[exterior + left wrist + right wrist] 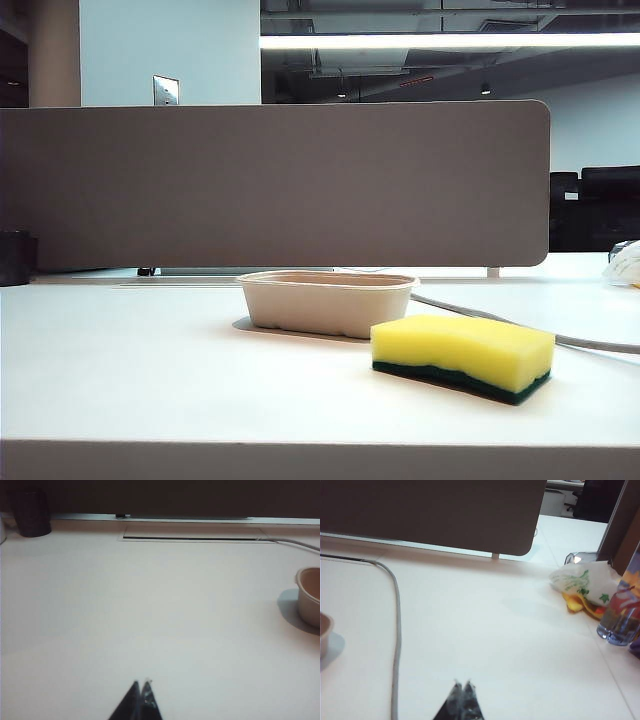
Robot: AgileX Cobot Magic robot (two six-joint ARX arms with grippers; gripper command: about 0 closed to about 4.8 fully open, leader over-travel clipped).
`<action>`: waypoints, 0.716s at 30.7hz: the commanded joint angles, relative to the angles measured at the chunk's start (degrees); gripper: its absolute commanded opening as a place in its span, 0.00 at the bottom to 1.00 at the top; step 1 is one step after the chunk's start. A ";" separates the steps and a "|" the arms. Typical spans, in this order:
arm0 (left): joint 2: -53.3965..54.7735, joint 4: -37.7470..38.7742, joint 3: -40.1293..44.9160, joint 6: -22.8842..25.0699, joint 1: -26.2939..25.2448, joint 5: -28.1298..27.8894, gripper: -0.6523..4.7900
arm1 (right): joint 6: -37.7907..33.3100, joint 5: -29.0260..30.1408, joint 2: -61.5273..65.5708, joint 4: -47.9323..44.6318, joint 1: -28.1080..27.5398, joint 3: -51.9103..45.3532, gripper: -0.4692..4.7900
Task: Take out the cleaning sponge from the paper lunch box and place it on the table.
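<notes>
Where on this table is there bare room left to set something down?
Bare table lies left of the paper lunch box, above which the shut left gripper hangs. Crowded: cleaning sponge, cable, bag beyond the shut right gripper.

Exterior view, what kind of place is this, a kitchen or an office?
Most likely an open-plan office: a grey-brown desk divider panel stands behind the white table, dark office chairs sit beyond, and exposed ceiling ducts run by a strip light.
</notes>
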State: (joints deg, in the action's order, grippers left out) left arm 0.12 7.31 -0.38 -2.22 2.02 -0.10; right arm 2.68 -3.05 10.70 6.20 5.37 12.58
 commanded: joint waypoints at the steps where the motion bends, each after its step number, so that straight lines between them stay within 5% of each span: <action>1: 0.02 -0.52 -0.04 0.07 -0.02 0.17 0.11 | -0.11 0.44 -1.57 -5.11 0.37 -3.91 0.07; 7: 0.02 -0.52 -0.04 0.09 -0.02 0.28 0.11 | -1.75 2.21 -5.77 -11.21 0.02 -11.13 0.07; 22: 0.02 -0.52 -0.04 0.09 0.00 0.28 0.11 | -3.56 3.02 -10.49 -9.49 -3.63 -12.28 0.07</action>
State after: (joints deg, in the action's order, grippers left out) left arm 0.12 7.31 -0.38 -2.22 2.02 -0.03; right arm -0.62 -0.19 0.16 -2.57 1.74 0.27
